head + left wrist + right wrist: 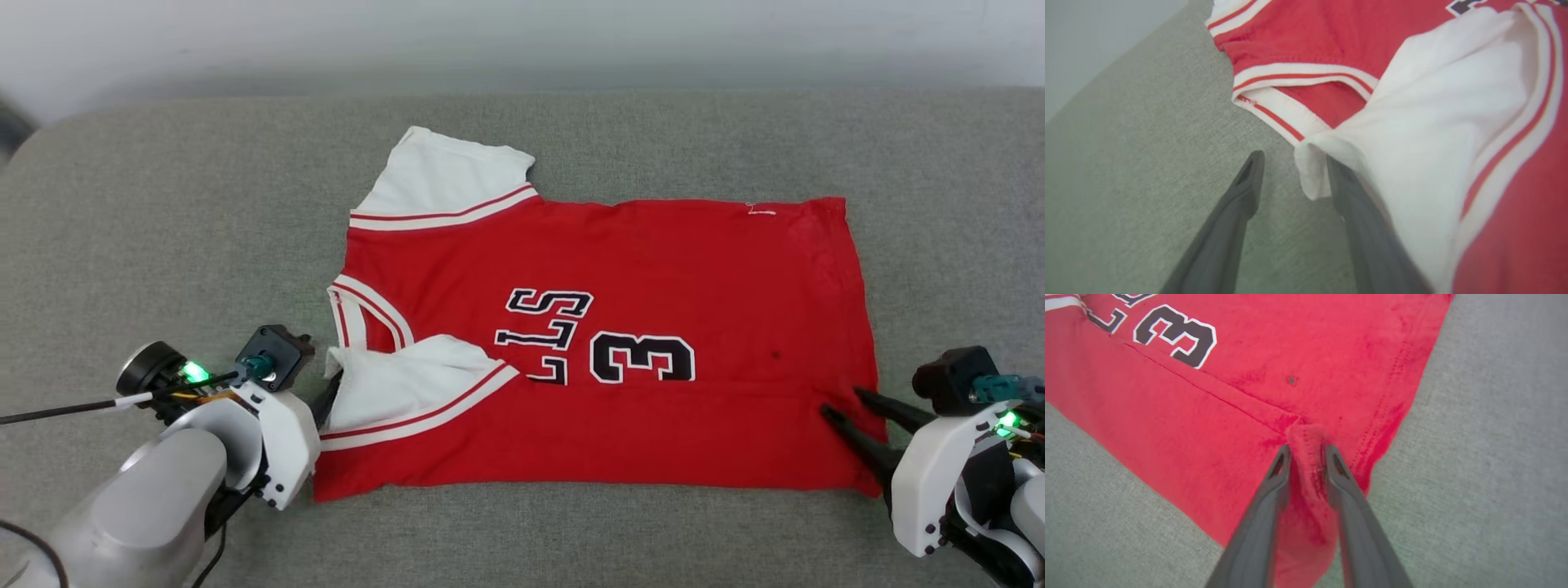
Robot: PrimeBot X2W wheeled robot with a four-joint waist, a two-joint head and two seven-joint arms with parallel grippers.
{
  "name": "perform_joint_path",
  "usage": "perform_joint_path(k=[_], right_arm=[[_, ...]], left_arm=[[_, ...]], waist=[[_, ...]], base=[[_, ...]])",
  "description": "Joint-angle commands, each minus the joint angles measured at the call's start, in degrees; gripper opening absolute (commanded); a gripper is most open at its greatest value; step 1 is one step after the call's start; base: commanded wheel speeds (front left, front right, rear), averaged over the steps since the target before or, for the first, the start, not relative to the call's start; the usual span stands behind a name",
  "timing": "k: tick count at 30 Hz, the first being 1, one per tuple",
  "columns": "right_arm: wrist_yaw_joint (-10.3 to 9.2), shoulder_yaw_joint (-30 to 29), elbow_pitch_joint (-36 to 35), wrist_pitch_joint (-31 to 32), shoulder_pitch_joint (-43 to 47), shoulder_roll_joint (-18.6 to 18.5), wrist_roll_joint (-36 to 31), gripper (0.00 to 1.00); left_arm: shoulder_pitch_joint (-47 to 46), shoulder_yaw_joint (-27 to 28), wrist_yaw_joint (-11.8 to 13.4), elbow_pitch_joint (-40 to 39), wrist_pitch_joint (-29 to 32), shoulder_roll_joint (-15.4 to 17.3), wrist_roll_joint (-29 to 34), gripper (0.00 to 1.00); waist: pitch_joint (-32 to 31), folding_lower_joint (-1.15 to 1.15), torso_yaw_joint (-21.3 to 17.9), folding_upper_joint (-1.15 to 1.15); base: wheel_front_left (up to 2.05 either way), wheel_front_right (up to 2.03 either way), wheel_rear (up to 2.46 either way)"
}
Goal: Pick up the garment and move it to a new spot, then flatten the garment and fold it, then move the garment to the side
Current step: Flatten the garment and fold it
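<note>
The garment (pixel 612 269) is a red jersey with white sleeves, spread sideways on the grey padded surface, its near long edge folded over so the black lettering beside the number 3 is cut at the fold. My left gripper (pixel 333 390) is at the collar end, open; in the left wrist view the left gripper (pixel 1292 161) has the white sleeve (pixel 1433 122) draped over one finger and a sleeve corner hanging between the fingers. My right gripper (pixel 841 400) sits at the hem end. Seen from the right wrist, that gripper (pixel 1307 447) is partly open around a raised pinch of the garment (pixel 1249 355).
The grey fabric surface (pixel 163 204) stretches wide on every side of the jersey. Its far edge meets a pale wall (pixel 522 41). A thin black cable (pixel 57 411) runs left from my left wrist.
</note>
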Motion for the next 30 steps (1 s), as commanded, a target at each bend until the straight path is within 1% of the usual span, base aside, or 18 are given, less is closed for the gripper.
perform_joint_path(k=[1, 4, 8, 11, 17, 20, 24, 27, 30], right_arm=[[-0.04, 0.0, 0.0, -0.4, 0.9, 0.3, -0.3, 1.00], [-0.04, -0.3, -0.3, -1.3, 2.3, 0.3, -0.7, 1.00], [-0.04, -1.2, -0.7, -1.8, 4.0, 0.7, -1.0, 1.00], [-0.04, -1.9, -0.7, -1.5, 5.1, 1.1, -1.1, 1.00], [-0.04, -2.7, -1.1, -1.1, 5.4, 2.2, -2.4, 1.00], [-0.04, -2.8, -1.4, -1.0, 5.1, 2.7, -2.8, 1.00], [-0.04, -2.5, -1.4, -0.8, 4.6, 3.4, -3.2, 1.00], [-0.04, -2.3, -1.3, -0.6, 3.7, 3.7, -3.4, 1.00], [-0.04, -1.9, -1.1, -0.6, 3.0, 4.1, -3.5, 1.00]], left_arm=[[-0.2, -0.1, 0.0, 0.2, -0.5, 0.8, -0.2, 1.00], [-1.9, -0.7, 0.0, -1.2, 0.9, 1.8, -0.5, 1.00], [-3.4, -1.8, 0.0, -5.9, 6.3, 4.2, -3.2, 1.00], [-4.4, -3.2, 0.0, -10.4, 14.3, 5.9, -7.7, 1.00], [-7.4, -5.8, 0.0, -18.8, 33.2, 9.7, -17.7, 1.00], [-8.5, -6.1, 0.1, -21.1, 41.6, 10.2, -21.8, 1.00], [-9.0, -7.1, 1.1, -22.7, 49.7, 10.6, -24.9, 1.00], [-8.8, -7.9, 1.5, -23.3, 53.5, 10.6, -26.4, 1.00], [-8.4, -8.4, 1.8, -23.2, 54.8, 10.3, -26.5, 1.00]], waist=[[-1.7, -0.01, 0.5, 0.00], [-3.9, -0.01, 1.4, 0.00], [-6.0, -0.01, 2.3, 0.00], [-7.0, -0.01, 2.7, 0.00], [-7.3, -0.01, 2.7, 0.00], [-7.1, -0.01, 2.3, 0.00], [-6.5, -0.01, 1.5, 0.00], [-5.8, -0.01, 0.6, 0.00], [-5.2, -0.01, -0.3, 0.00]], base=[[0.00, 0.00, 0.00], [0.00, 0.00, 0.00], [0.00, 0.00, 0.00], [0.00, 0.00, 0.00], [0.00, 0.00, 0.00], [0.00, 0.00, 0.00], [0.00, 0.00, 0.00], [0.00, 0.00, 0.00], [0.00, 0.00, 0.00]])
